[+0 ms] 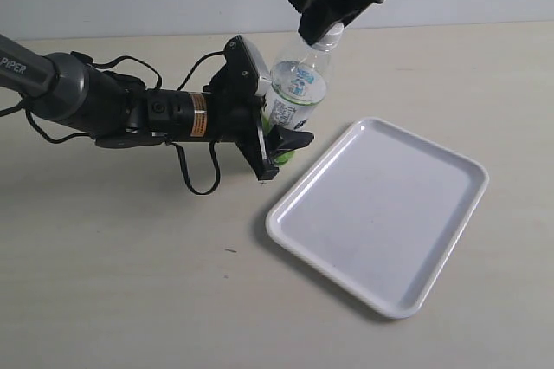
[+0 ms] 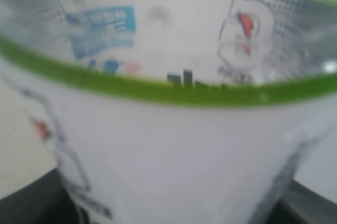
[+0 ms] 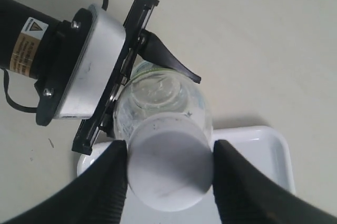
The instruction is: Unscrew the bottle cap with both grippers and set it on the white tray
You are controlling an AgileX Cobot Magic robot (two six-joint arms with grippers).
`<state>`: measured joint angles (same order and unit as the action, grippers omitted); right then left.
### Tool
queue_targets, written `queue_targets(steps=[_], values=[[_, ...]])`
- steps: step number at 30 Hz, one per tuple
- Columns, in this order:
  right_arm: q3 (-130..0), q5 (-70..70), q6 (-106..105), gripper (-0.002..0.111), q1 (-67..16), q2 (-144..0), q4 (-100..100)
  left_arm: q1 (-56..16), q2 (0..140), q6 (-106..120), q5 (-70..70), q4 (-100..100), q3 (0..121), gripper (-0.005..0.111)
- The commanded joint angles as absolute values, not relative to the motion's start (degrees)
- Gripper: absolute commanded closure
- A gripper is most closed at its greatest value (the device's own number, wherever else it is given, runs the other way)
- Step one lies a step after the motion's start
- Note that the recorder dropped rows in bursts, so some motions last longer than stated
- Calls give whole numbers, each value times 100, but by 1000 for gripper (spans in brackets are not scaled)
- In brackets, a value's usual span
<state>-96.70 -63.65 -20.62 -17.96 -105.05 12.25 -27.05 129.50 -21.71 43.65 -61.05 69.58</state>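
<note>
The clear bottle with its white-and-green label stands tilted just left of the white tray. My left gripper is shut on the bottle's lower body; in the left wrist view the label fills the frame, with dark jaw edges at the corners. My right gripper comes down from above and is shut on the white bottle cap, with one ribbed finger pressed on each side. The cap sits on the bottle neck.
A corner of the white tray lies under the cap in the right wrist view. The left arm, with its cables and orange band, stretches across the left of the pale tabletop.
</note>
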Motion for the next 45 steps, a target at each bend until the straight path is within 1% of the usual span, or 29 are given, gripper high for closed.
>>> queue_targets(steps=[1, 30, 36, 45], values=[[-9693, -6368, -2824, 108, -1803, -10495, 1166, -2685, 12933, -2146, 4278, -6089, 6938, 107], [-9693, -6155, -10210, 108, -1803, -10495, 1585, -2685, 12933, -2296, 4314, -6089, 6938, 107], [-9693, -6170, -11292, 108, -1803, -10495, 1625, -2685, 12933, -2296, 4314, -6089, 6938, 107], [-9693, -6464, -11922, 108, -1803, -10495, 1545, -2685, 12933, -2296, 4314, -6089, 6938, 107]])
